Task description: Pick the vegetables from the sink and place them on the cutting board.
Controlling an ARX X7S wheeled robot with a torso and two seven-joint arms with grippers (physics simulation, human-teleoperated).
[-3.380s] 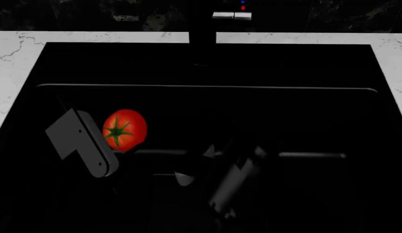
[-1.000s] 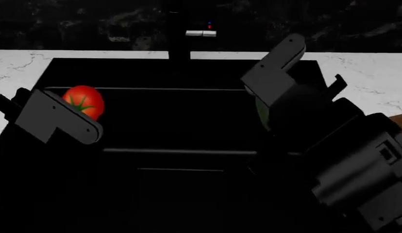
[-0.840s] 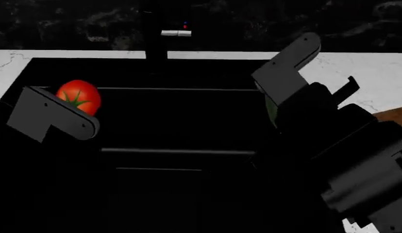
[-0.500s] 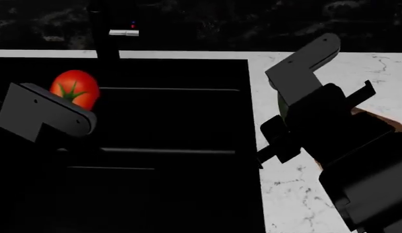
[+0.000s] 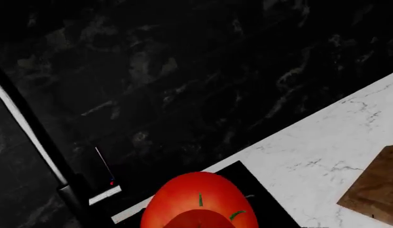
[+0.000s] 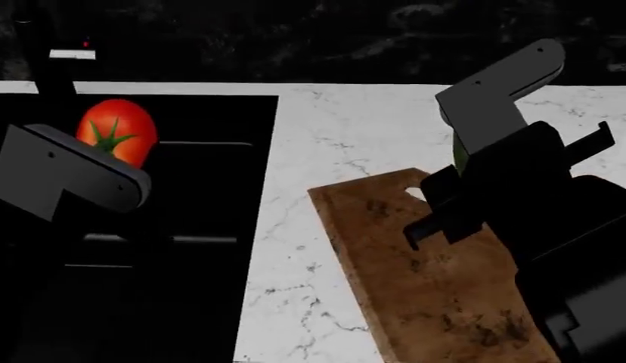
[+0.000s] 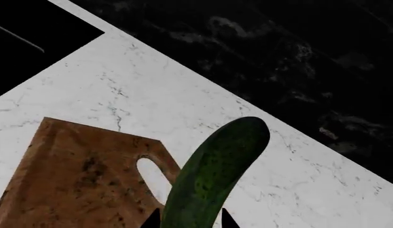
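Red fills the lower centre of the left wrist view: the tomato (image 5: 198, 202) sits right against the camera, so we judge our left gripper is closed around it, though the fingers themselves are out of frame; a corner of the cutting board (image 5: 377, 187) shows at the lower right, well apart. In the head view the tomato (image 6: 116, 134) hangs at the upper left above the black sink (image 6: 202, 197), behind the left gripper (image 6: 76, 178), lifted clear so it can travel over the rim. The right gripper (image 6: 475, 162) hovers at the right above the board (image 6: 414, 287), only a green sliver showing. In the right wrist view the cucumber (image 7: 215, 175) rises from the lower centre, pinched between dark fingertips (image 7: 227, 219), held over the board's slot end (image 7: 88, 175), presumably ready to be lowered.
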